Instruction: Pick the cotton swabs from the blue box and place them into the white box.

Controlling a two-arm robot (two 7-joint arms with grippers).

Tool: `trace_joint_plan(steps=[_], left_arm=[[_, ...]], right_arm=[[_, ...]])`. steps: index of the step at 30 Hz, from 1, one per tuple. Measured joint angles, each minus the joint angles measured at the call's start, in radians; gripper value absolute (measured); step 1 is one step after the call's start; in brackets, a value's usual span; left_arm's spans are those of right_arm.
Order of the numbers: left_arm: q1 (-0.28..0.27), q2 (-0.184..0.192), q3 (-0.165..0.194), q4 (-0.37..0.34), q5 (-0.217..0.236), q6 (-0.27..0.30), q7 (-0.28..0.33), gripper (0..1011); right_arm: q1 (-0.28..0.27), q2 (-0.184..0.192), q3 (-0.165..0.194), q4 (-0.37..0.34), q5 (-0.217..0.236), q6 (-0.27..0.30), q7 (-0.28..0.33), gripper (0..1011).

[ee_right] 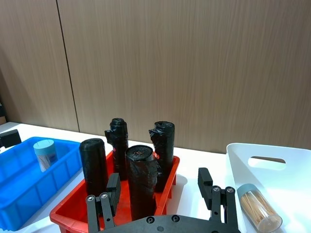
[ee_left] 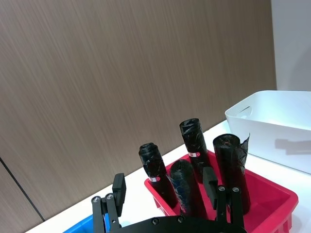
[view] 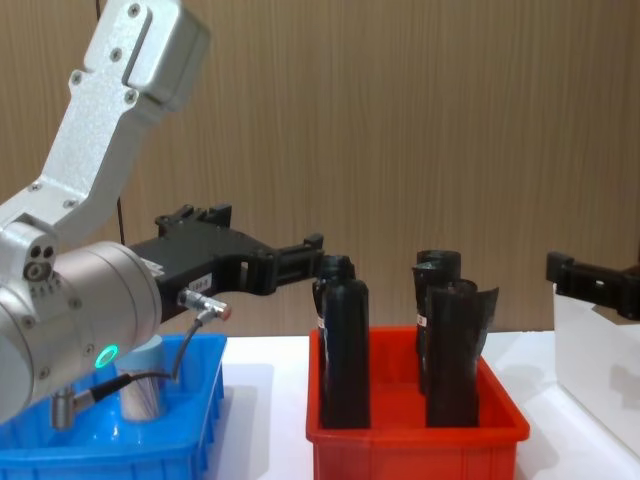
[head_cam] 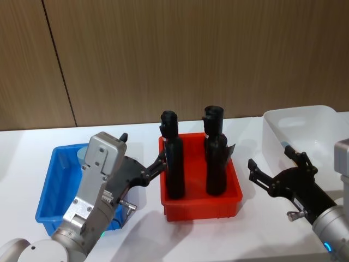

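Observation:
One cotton swab jar with a pale blue lid stands upright in the blue box; it also shows as the jar behind my left arm. Another cotton swab jar lies on its side in the white box. My left gripper hangs open and empty above the blue box's right end, pointing toward the red bin. My right gripper is open and empty between the red bin and the white box, just left of the white box's near wall.
A red bin with several tall rolls of black plastic bags stands between the two boxes, close to both grippers. A wood-panelled wall runs behind the white table. Bare table lies in front of the red bin.

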Motion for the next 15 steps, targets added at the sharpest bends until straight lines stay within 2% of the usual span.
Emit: trace_joint_plan(steps=[9, 15], left_arm=[[0.0, 0.0, 0.0, 0.0, 0.0, 0.0, 0.0, 1004], [0.0, 0.0, 0.0, 0.0, 0.0, 0.0, 0.0, 1004]], right_arm=[[0.004, -0.001, 0.001, 0.006, 0.001, 0.0, 0.007, 1001], [0.024, -0.003, 0.005, 0.03, 0.006, -0.001, 0.036, 1001]])
